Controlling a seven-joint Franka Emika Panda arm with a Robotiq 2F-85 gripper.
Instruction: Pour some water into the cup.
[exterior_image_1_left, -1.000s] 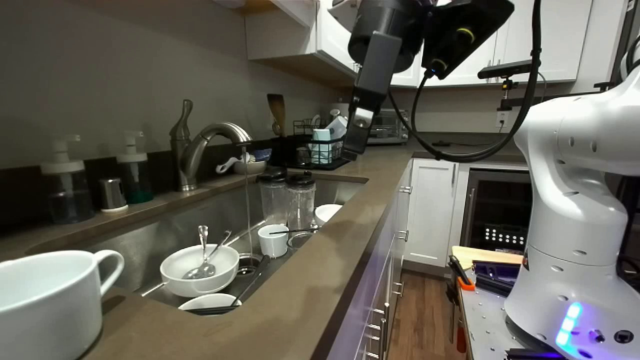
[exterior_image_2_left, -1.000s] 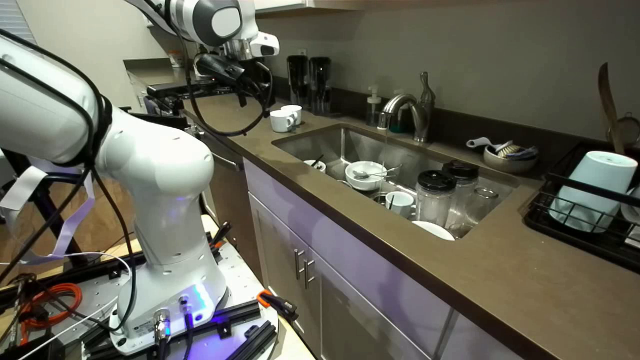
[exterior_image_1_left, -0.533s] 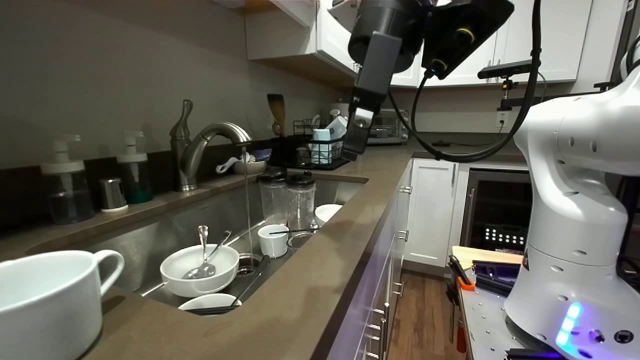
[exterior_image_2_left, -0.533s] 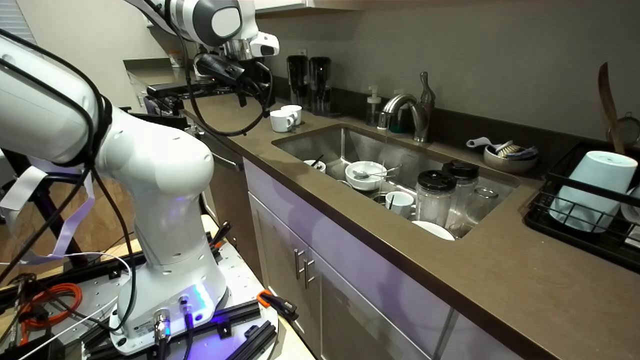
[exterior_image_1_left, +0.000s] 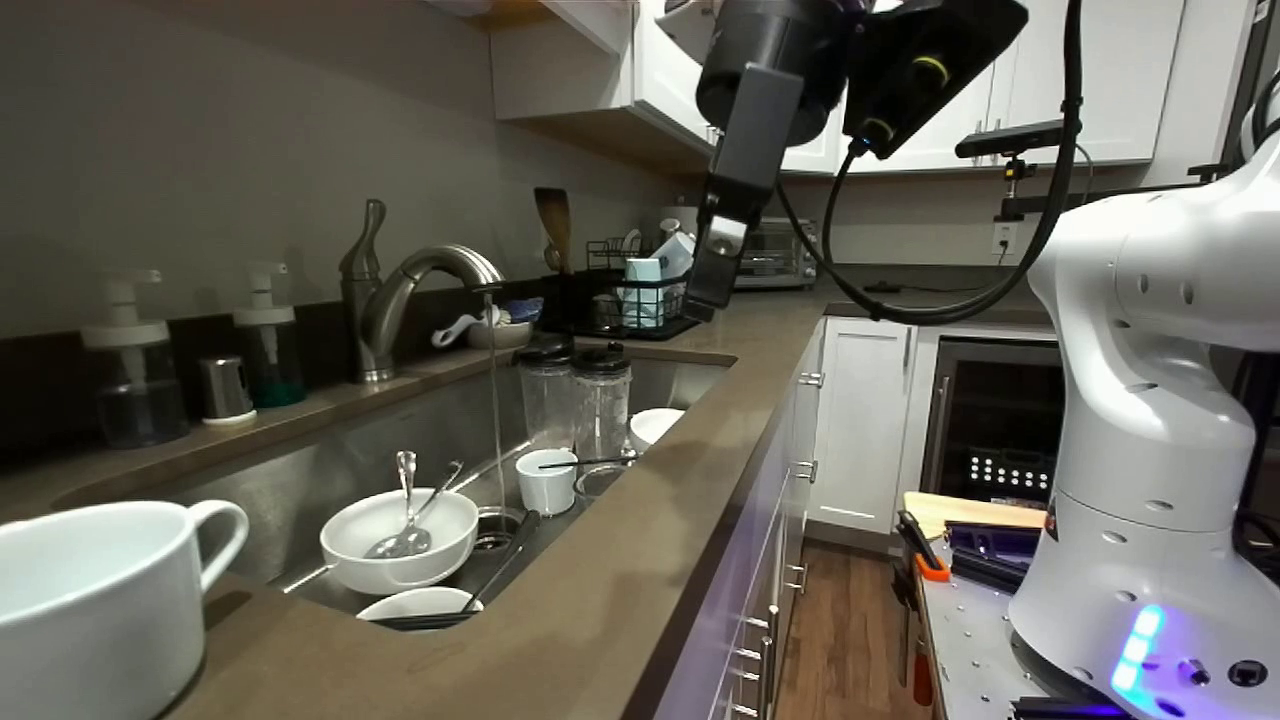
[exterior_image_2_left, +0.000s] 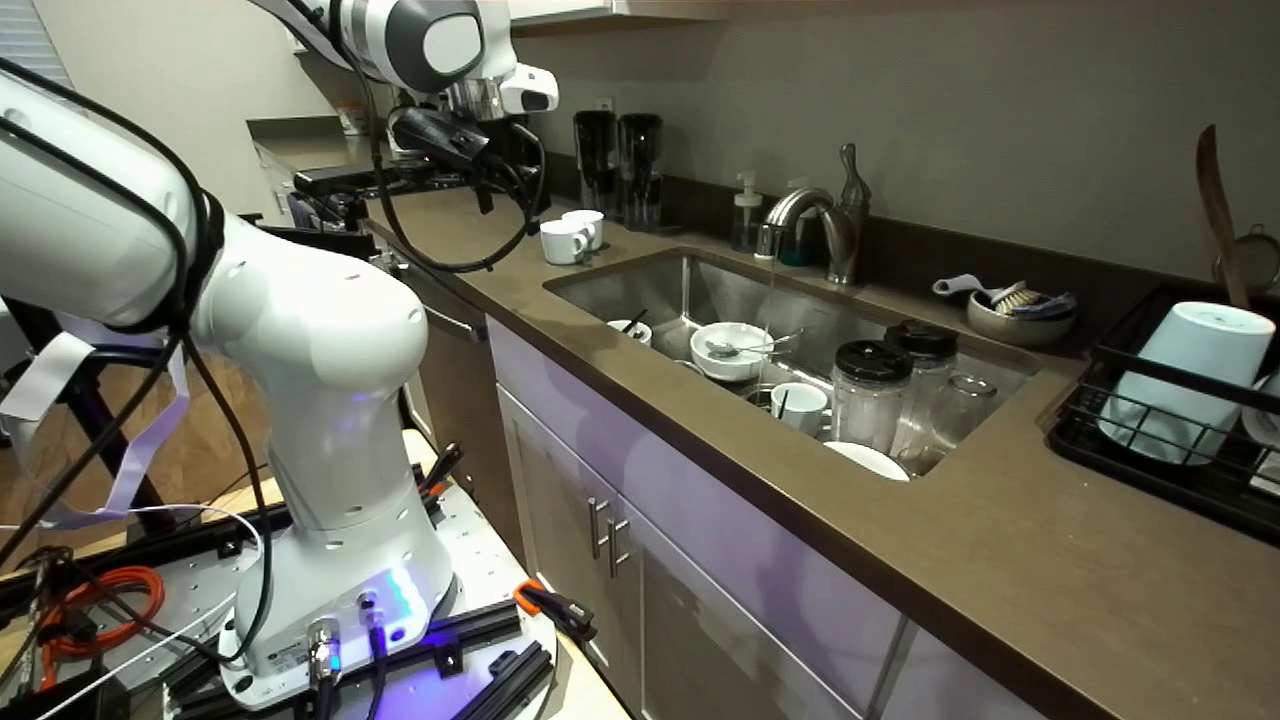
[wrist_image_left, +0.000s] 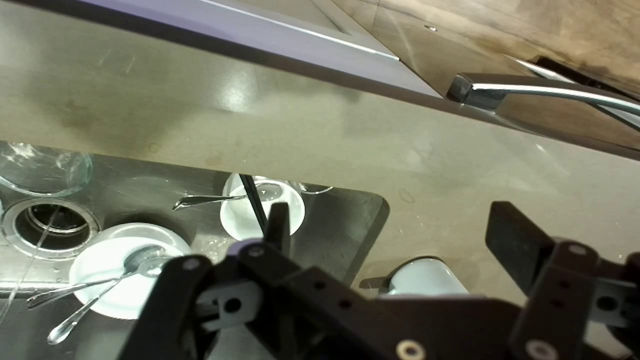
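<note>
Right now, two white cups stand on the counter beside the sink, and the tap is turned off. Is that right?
Not quite: the tap is running. Both exterior views show a thin stream of water falling from it into the sink. The rest holds: two white cups stand on the counter beside the sink.

No lettering legible in view

Across both exterior views and the wrist view, no text, label, brand, number or sign can be read. In an exterior view, on the robot base, a small dark marking sits just beside the metal connector, too small to read.
</note>
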